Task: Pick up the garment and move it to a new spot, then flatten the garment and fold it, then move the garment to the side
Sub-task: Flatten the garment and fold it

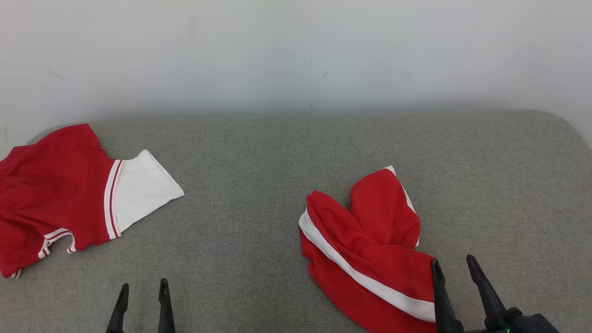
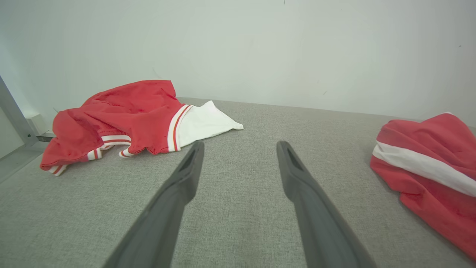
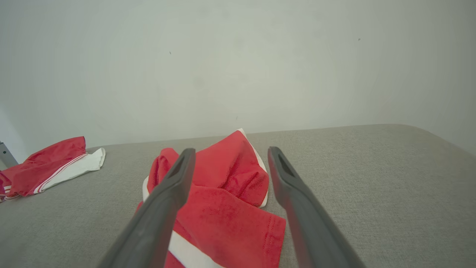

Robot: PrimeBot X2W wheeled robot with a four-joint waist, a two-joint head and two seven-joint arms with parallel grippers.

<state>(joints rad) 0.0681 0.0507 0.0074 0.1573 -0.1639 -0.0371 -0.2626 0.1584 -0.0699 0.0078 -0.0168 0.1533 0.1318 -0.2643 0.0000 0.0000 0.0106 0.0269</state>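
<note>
Clearly the crumpled red garment (image 1: 365,245) with the white stripe is the piece to lift. It lies bunched on the right half of the grey worktop (image 1: 259,152), folded over itself, with its near corner just under my right claw (image 1: 453,260). That claw hangs open and grips nothing, one finger over the cloth's edge and the other over bare worktop beside it. My left claw (image 1: 143,283) is open and empty too, above bare grey surface well apart from the heap.

To do the pickup well, I judge I should come down on the near hem corner, where the right wrist view shows a stitched edge lying fairly flat. A firm bite astride that edge looks better than a stab at the middle mound, since a shallow pinch may slip off soft cloth. Lifting straight up after closing should let the folds fall free instead of dragging the pile along.

As for room, the widest bare stretch is in the middle, between this garment and a second red-and-white shirt (image 1: 55,194) lying at the far left edge. I would set the piece down there, short of that shirt so the two do not tangle. The wall (image 1: 296,55) closes the far side. The rounded corner (image 1: 573,125) of the worktop limits the right, so spreading the garment flat calls for a central spot.
</note>
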